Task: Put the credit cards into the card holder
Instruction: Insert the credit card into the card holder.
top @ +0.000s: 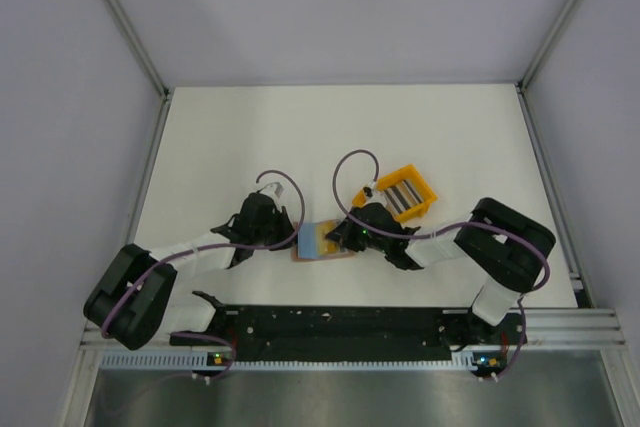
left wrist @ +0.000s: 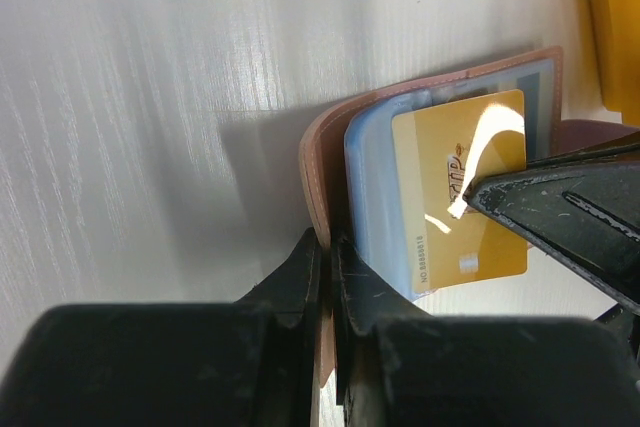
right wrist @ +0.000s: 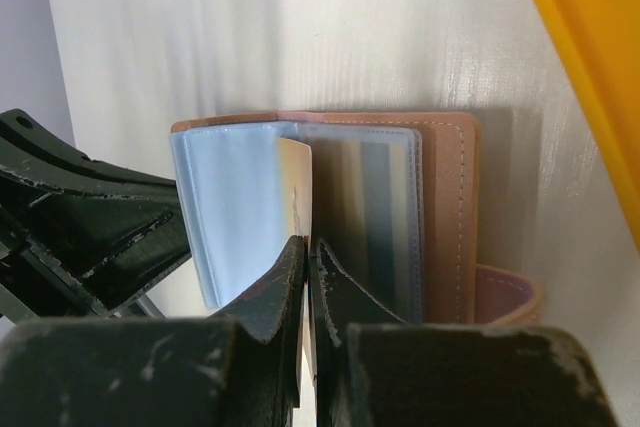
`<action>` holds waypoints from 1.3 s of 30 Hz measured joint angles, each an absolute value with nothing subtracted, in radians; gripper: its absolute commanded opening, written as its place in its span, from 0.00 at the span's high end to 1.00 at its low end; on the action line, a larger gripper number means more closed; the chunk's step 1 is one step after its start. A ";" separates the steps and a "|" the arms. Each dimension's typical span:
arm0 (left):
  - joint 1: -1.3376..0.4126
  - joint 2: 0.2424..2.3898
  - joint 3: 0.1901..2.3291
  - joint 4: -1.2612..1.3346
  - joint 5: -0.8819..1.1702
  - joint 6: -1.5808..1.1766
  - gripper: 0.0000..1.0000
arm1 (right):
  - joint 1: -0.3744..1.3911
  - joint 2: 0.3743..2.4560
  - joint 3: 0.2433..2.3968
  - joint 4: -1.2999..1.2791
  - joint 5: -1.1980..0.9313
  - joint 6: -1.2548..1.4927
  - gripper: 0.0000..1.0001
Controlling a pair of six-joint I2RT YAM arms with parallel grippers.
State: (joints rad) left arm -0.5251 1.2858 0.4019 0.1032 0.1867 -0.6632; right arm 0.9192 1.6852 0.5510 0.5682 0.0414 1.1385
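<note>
The card holder [top: 330, 250] lies open between the two arms, its tan cover [right wrist: 449, 207] flat and its light blue plastic sleeves [right wrist: 225, 209] raised. My left gripper [left wrist: 326, 243] is shut on the edge of the tan cover [left wrist: 318, 162]. A gold credit card [left wrist: 455, 187] stands on edge between the sleeves, and my right gripper [right wrist: 309, 244] is shut on it [right wrist: 296, 179]. The right gripper's finger [left wrist: 565, 209] crosses the card in the left wrist view. More credit cards [top: 403, 195] stand in the yellow tray [top: 430, 190].
The yellow tray [right wrist: 590, 57] sits just right of and behind the card holder, close to the right wrist. The left gripper's black body [right wrist: 85, 232] is close on the left of the holder. White table surface [top: 300, 137] stretches behind, bounded by grey walls.
</note>
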 measured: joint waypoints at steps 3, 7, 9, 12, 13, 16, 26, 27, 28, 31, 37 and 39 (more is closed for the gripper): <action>-0.525 1.286 0.402 0.104 0.187 -0.663 1.00 | 0.929 1.693 0.559 0.569 0.049 1.139 0.99; -0.525 1.286 0.401 0.104 0.187 -0.663 1.00 | 0.937 1.696 0.566 0.568 0.056 1.145 0.90; -0.525 1.286 0.401 0.105 0.186 -0.663 1.00 | 0.938 1.698 0.569 0.557 0.056 1.143 0.82; -0.525 1.286 0.401 0.106 0.186 -0.663 1.00 | 0.941 1.699 0.580 0.524 0.056 1.127 0.74; -0.525 1.286 0.401 0.106 0.186 -0.663 1.00 | 0.944 1.697 0.586 0.510 0.056 1.124 0.72; -0.525 1.286 0.401 0.106 0.186 -0.664 1.00 | 0.953 1.676 0.614 0.444 0.074 1.087 0.68; -0.525 1.295 0.401 0.120 0.191 -0.663 1.00 | 0.958 1.633 0.678 0.268 0.103 0.952 0.67; -0.525 1.295 0.401 0.120 0.191 -0.664 1.00 | 0.958 1.636 0.683 0.264 0.099 0.945 0.67; -0.525 1.295 0.401 0.120 0.191 -0.663 1.00 | 0.958 1.643 0.689 0.262 0.093 0.941 0.67; -0.525 1.296 0.401 0.121 0.193 -0.663 1.00 | 0.959 1.674 0.722 0.256 0.072 0.928 0.67; -0.525 1.296 0.401 0.121 0.193 -0.663 1.00 | 0.965 1.715 0.783 0.215 0.039 0.903 0.67; -0.525 1.296 0.401 0.121 0.193 -0.663 1.00 | 0.970 1.721 0.795 0.205 0.036 0.893 0.67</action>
